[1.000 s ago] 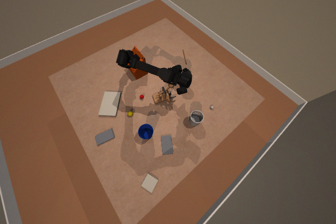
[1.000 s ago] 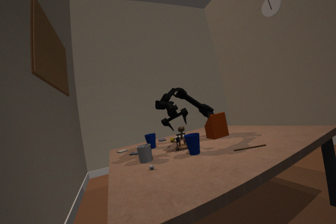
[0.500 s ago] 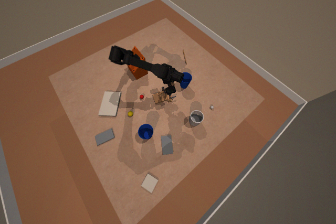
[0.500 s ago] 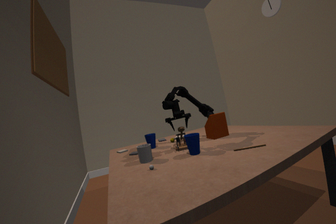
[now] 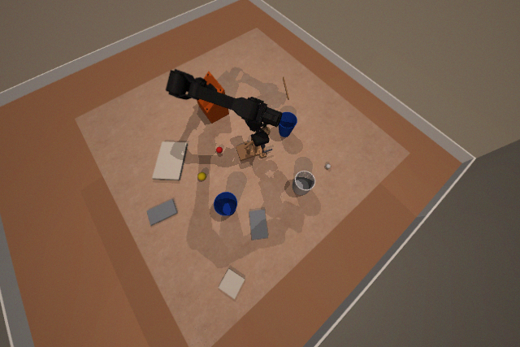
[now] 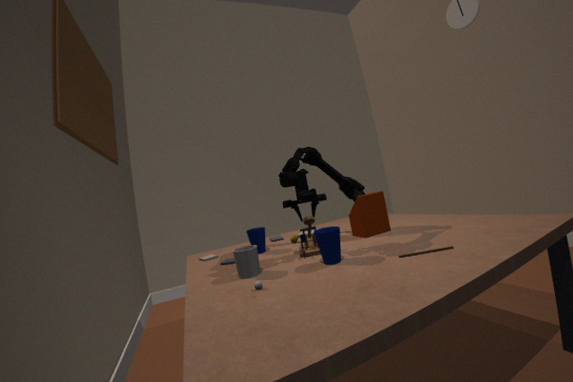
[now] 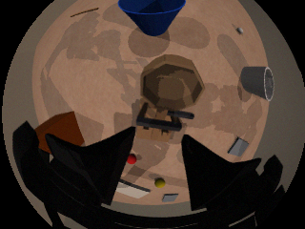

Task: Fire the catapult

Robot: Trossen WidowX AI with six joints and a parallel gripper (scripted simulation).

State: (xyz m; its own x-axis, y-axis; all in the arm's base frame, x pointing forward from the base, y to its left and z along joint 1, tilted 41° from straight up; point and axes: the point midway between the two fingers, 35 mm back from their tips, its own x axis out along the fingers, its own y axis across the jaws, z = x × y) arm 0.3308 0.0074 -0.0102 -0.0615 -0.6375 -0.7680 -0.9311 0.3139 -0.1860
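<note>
Gripper fingers (image 6: 307, 219) are held partly apart, about midway between wide and narrow, with nothing seen gripped between them. They are pointed down over the catapult (image 5: 242, 153) (image 6: 312, 251) (image 7: 154, 133), which is set on the counter (image 5: 335, 133) (image 6: 370, 294) (image 7: 110, 43) with its cup (image 6: 308, 220) (image 7: 172, 86) raised at the top of the throwing arm. In the wrist view the cup is shown just ahead of the fingertips, toward the nearer blue cup (image 5: 287, 123) (image 6: 329, 245) (image 7: 153, 16), rather than between them; on this offset the coming move is judged to turn. The long axis of the throwing arm is seen near upright in the exterior view. By judgement, the cup is to be brought between the fingers, or pressed down, with a small shift and descent. No ball is seen in the cup. Candidate balls are left on the counter: the red ball (image 5: 218, 149) (image 7: 132, 158) and the yellow ball (image 5: 201, 176) (image 6: 294, 239) (image 7: 159, 182) on one side of the catapult, and the small pale ball (image 5: 327, 166) (image 6: 258, 285) (image 7: 240, 31) beyond the mug; which is meant cannot be told. The pale mug (image 5: 304, 182) (image 6: 247, 261) (image 7: 257, 82) is stood upright, apart from the catapult, and no ball can be made out in it.
</note>
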